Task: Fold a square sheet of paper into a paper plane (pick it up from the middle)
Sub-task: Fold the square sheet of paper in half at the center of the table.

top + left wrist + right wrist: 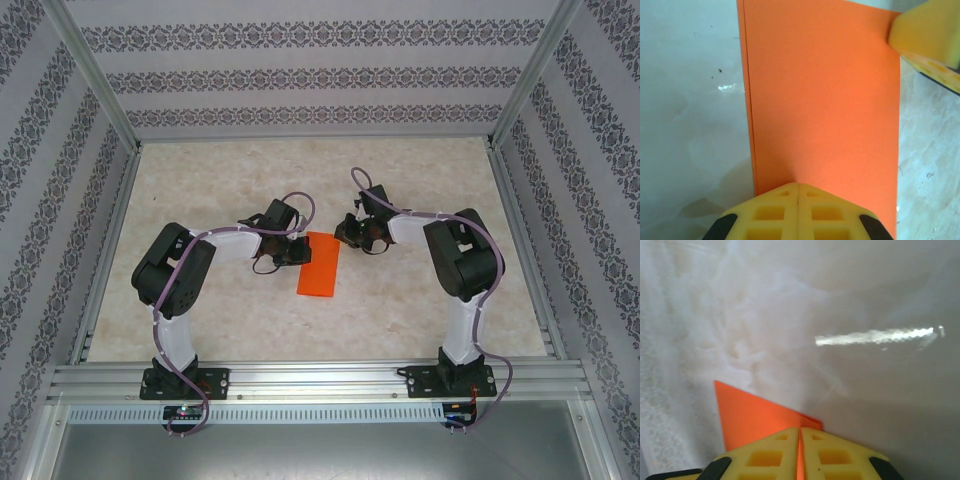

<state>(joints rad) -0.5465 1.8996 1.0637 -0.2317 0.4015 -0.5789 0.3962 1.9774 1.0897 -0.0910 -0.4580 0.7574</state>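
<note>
The orange sheet of paper lies in the middle of the pale marbled tabletop, between the two arms. It's no longer square to look at: it's a tall, narrow rectangle, slightly tilted. It sits flat, with its short edges towards the back wall and the arm bases.

The left claw comes in from the left and meets the sheet at the upper part of its left long edge. Seen from the left wrist, the left claw has its two yellow fingers closed right together, with no gap, and their tips rest on the face of the sheet. I can't tell whether any paper is nipped between them. Along one long side of the sheet a second layer shows as a fine line just inside the edge, so the paper is doubled over. The tabletop shows pale on either side.

The right claw reaches the sheet's far right corner. Its yellow finger sits on that corner in the left wrist view. From the right wrist, the right claw is closed too, and a thin strip of orange runs up the seam between its fingers, so it has hold of the paper there. A triangle of the sheet juts out to the left of the fingertips.
</note>
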